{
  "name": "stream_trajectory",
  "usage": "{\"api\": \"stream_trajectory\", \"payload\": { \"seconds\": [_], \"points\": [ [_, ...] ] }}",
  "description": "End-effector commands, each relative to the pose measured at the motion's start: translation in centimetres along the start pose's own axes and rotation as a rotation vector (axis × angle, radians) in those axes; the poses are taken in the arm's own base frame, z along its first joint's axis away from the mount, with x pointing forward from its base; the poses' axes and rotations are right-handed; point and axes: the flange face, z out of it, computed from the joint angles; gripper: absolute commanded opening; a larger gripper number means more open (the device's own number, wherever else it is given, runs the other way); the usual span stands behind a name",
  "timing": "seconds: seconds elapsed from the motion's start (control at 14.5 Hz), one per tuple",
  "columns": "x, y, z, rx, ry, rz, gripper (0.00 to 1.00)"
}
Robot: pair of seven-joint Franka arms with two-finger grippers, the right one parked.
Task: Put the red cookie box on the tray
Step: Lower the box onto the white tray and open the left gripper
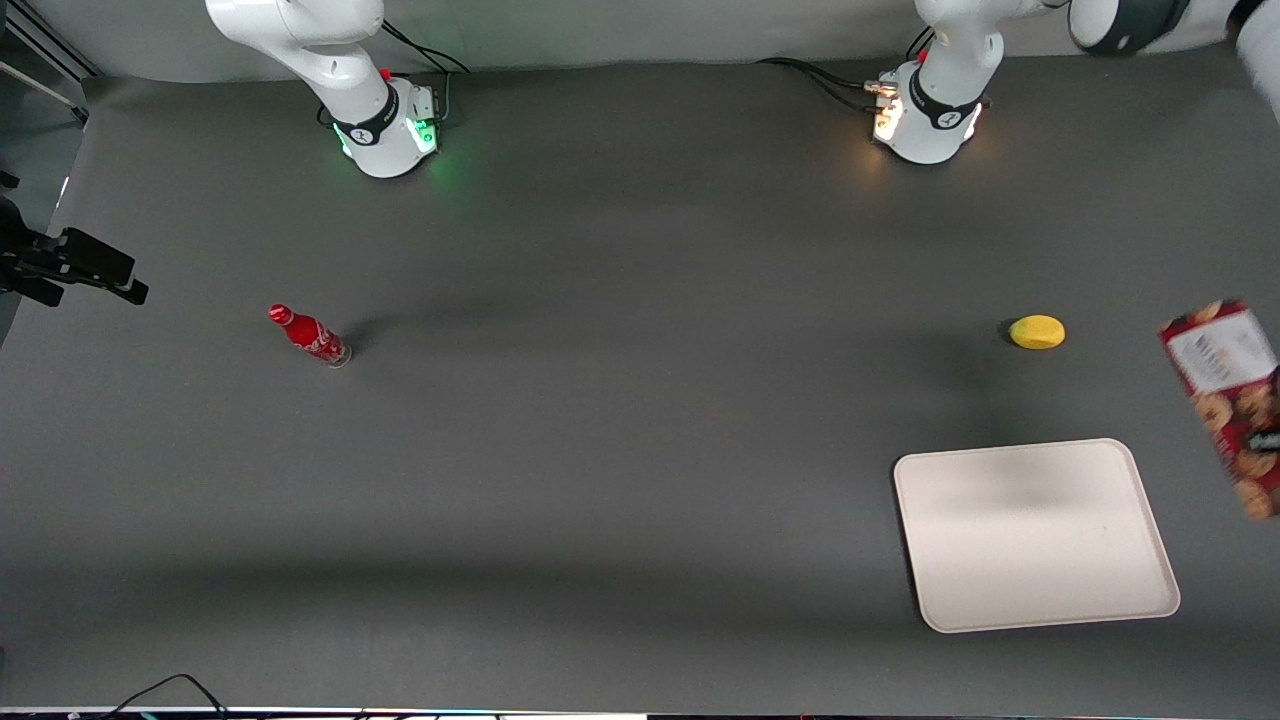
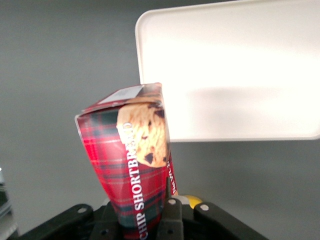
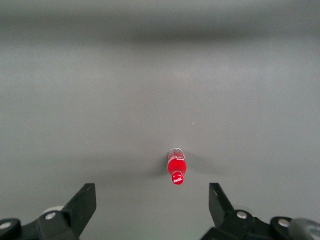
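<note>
While the dark grey table [image 1: 620, 450] fills most of the front view, a small red bottle [image 1: 308, 335] with a red cap stands alone on it toward the parked arm's end. Well apart from it, toward the working arm's end, a small yellow lemon-like object [image 1: 1037, 332] lies on the table. Nearer to the front camera than that yellow object sits the tray [image 1: 1035, 535], a large flat cream-white rectangle with rounded corners and a low rim; nothing lies on it.

At the edge of the front view, beside the tray but not over it, the red cookie box [image 1: 1225, 400] is held up in the air, tilted. It is a long narrow carton in red tartan, printed with chocolate-chip cookies, with a white label near its upper end.

The wrist view shows the box [image 2: 132, 165] close up: white lettering reading "CHIP SHORTBREAD" runs along its side, beside a large cookie picture. The left arm's gripper [image 2: 142, 222] is clamped on the box's lower end, one black finger pressed against each side. The tray [image 2: 235, 75] shows behind the box, which overlaps its lower-left corner.
</note>
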Motion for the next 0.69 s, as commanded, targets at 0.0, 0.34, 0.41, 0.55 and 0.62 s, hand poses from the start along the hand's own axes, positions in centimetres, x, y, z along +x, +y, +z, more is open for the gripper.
{"api": "stream_trajectory", "payload": {
  "seconds": [0.0,0.34,0.41,0.55,0.62],
  "points": [
    [4.1,1.0,8.1,0.012,0.034,0.075,0.0],
    [5.9,0.7,16.5,0.013,0.079,0.133,0.0],
    [6.1,0.6,18.1,0.015,0.094,0.134,0.0],
    [6.9,0.8,20.3,0.027,0.138,0.138,0.0],
    [7.1,0.9,21.2,0.033,0.142,0.145,0.29]
  ]
}}
